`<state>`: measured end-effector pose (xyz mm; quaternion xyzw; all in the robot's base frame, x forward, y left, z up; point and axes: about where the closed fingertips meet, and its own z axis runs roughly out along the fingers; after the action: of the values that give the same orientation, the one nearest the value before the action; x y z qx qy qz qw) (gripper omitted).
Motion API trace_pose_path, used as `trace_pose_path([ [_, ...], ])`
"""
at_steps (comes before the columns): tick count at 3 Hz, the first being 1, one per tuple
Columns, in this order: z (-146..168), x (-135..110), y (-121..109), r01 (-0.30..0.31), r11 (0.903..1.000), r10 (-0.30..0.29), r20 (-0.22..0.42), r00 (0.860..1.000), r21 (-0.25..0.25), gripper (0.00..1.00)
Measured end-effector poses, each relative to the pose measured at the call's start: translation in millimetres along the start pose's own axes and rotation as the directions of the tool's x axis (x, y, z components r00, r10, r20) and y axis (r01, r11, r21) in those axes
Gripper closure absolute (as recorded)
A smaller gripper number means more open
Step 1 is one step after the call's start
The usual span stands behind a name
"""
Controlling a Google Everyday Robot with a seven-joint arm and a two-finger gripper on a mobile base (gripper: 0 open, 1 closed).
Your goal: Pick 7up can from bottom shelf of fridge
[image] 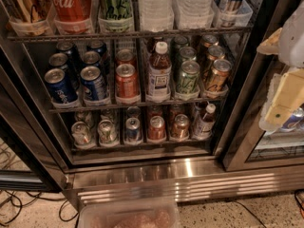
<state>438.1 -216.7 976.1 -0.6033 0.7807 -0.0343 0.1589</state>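
Observation:
The fridge (142, 175) stands open in front of me, dark wire racks above a shiny steel base. On the bottom shelf (142, 146) a row of small cans stands in clear lanes. The 7up can (107, 131), whitish-silver with green marks, is second from the left, beside a similar pale can (81, 133). To its right come a blue-and-silver can (132, 129), two copper-red cans (156, 128) and a small bottle (204, 122). My gripper (265, 84) hangs at the right edge, outside the fridge and above shelf level. It is open, its cream fingers (285, 99) apart with nothing between them.
The middle rack holds blue Pepsi cans (59, 85), orange cans (126, 81), a bottle (159, 72) and green cans (189, 77). A black door post (237, 108) separates my gripper from the shelves. A clear plastic bin (128, 215) sits on the floor below, cables (19, 203) at left.

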Motion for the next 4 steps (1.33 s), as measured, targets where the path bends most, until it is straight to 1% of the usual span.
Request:
trace_pose_path([
  [1,0,0,0,0.0,1.0,0.0,0.0,1.0,0.0,0.0],
  [2,12,-4,8,0.071,0.9966,-0.07,-0.029,0.997,0.043,0.19],
  [3,30,-20,27,0.258,0.9561,-0.245,-0.105,0.964,0.139,0.42],
  [4,58,-38,46,0.435,0.8784,-0.4,-0.196,0.895,0.197,0.65],
])
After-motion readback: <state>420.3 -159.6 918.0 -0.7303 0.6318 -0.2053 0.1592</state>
